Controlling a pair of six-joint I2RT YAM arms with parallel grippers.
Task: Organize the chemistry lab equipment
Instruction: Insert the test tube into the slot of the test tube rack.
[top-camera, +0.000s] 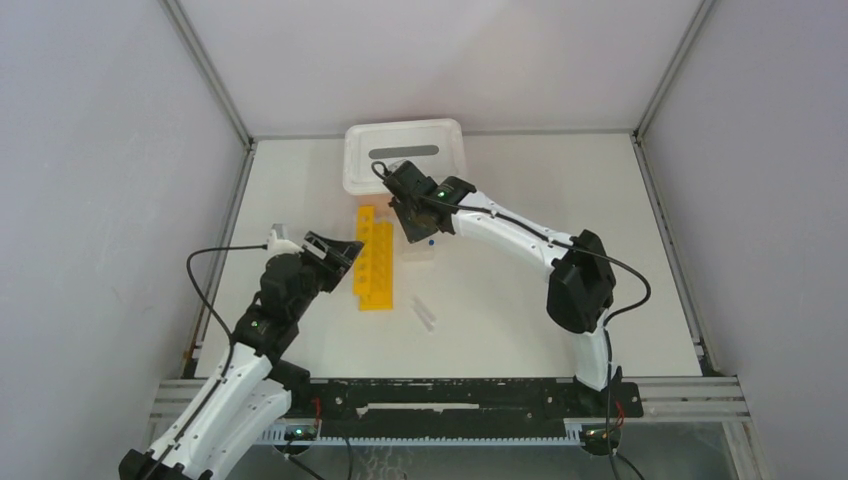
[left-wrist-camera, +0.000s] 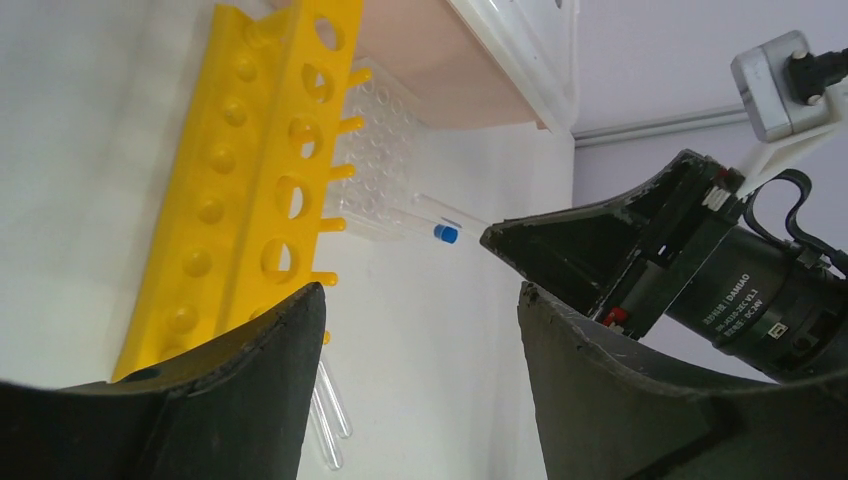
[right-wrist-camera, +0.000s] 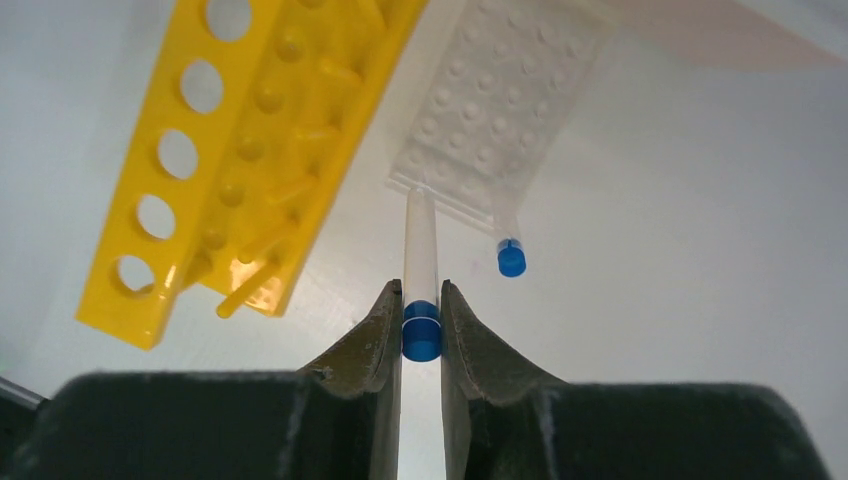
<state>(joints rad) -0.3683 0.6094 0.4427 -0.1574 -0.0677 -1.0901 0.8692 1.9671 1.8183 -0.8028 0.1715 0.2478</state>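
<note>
Fingers (right-wrist-camera: 372, 338) of the right gripper (right-wrist-camera: 421, 297) are clenched on the blue cap of a small clear blue-capped tube (right-wrist-camera: 420, 240). The tube's clear body points away from them toward the near edge of the clear plastic gridded rack (right-wrist-camera: 510, 110), and its tip looks to reach that edge. A second blue-capped tube (right-wrist-camera: 511, 255) lies just beside the first with its clear end at the same rack, apart from the fingers. The long yellow rack with round holes (right-wrist-camera: 240, 150) stands on the white surface (right-wrist-camera: 700, 300), just beside the gridded rack. The left gripper (left-wrist-camera: 420, 300) hangs by the yellow rack's other long side with its fingers released and spread, gripping nothing. Two loose clear tubes (left-wrist-camera: 330, 420) lie on the surface near that rack's end. Beyond both racks sits the pink bin with white slotted lid (top-camera: 370, 170).
</note>
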